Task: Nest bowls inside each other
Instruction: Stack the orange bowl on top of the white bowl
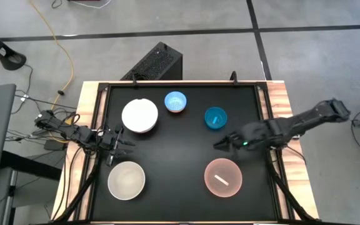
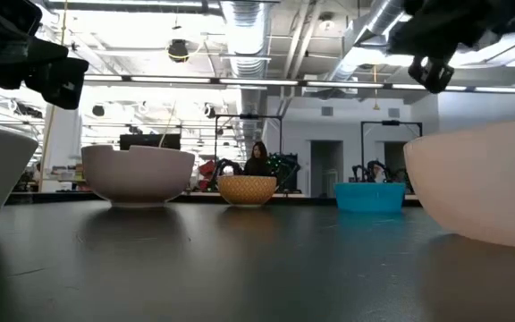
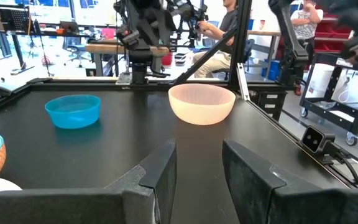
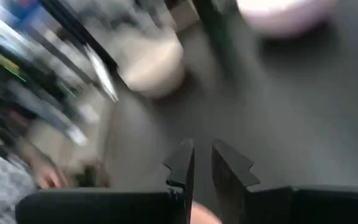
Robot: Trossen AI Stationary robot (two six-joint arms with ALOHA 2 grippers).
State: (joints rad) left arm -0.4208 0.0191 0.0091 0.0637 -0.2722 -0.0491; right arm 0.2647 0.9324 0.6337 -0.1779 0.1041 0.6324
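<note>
Five bowls spread well apart on the black tabletop (image 1: 180, 194), none nested yet: white bowl (image 1: 139, 115) and light blue bowl (image 1: 175, 101) toward the far edge, teal bowl (image 1: 215, 117) right of those, cream bowl (image 1: 126, 180) near-left, pink bowl (image 1: 222, 177) near-right.

Right claw (image 1: 220, 145) hanging above bare tabletop between teal and pink bowls, fingers (image 4: 182, 163) drawn nearly together with only a slim gap, clamped on nothing visible. Left claw (image 3: 197, 163) parked at the left edge between white and cream bowls, fingers apart, empty.

Probably heading for the pink bowl first; right wrist view too smeared to confirm the aim. Best approach: spread the fingers before descending, straddle the rim wall with one finger inside and one outside, pinch, lift straight up clear of the tabletop, then lower centred into a larger bowl. Light plastic likely to skid or tip if nudged sideways, so come down vertically.
</note>
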